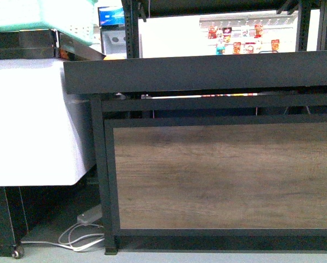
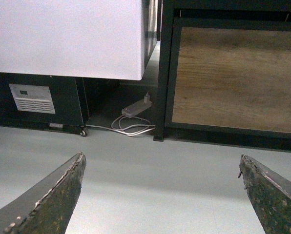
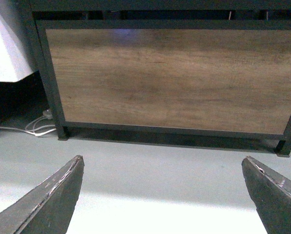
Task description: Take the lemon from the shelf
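Approach step: left gripper and right gripper hang empty, jaws spread, low before the shelf. No lemon shows — next, an arm likely must rise above the shelf rim.

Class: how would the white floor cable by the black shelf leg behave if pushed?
The thin white looped cable probably flops rather than slides whole: it lies in slack coils. Its white power strip likely drags behind.

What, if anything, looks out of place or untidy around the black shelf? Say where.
A white power strip with loosely coiled cable lies on the floor by the left leg of the shelf, partly under the white cabinet: a trailing hazard. Nothing looks spilled or damaged.
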Action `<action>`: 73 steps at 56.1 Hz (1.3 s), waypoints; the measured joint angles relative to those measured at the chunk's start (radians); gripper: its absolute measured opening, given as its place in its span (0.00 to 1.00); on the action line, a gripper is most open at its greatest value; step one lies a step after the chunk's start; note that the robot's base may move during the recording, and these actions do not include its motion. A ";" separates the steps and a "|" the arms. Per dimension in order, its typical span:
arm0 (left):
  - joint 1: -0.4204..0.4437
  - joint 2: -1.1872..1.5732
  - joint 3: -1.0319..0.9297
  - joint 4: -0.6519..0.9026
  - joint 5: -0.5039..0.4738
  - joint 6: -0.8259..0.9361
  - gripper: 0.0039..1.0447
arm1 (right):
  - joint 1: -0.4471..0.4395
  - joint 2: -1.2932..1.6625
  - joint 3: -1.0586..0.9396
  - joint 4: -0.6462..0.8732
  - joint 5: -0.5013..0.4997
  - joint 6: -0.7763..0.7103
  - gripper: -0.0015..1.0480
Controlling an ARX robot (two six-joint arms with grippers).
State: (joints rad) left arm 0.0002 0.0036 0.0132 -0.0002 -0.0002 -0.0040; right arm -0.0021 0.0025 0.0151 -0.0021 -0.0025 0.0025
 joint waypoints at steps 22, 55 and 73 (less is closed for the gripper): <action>0.000 0.000 0.000 0.000 0.000 0.000 0.92 | 0.000 0.000 0.000 0.000 0.000 0.000 0.93; 0.000 0.000 0.000 0.000 0.001 0.000 0.92 | 0.000 0.000 0.000 0.000 0.000 0.000 0.93; 0.000 0.000 0.000 0.000 0.000 0.000 0.92 | 0.000 0.000 0.000 0.000 -0.001 0.000 0.93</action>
State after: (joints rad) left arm 0.0002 0.0036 0.0132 -0.0002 -0.0002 -0.0040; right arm -0.0021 0.0025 0.0151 -0.0021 -0.0032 0.0025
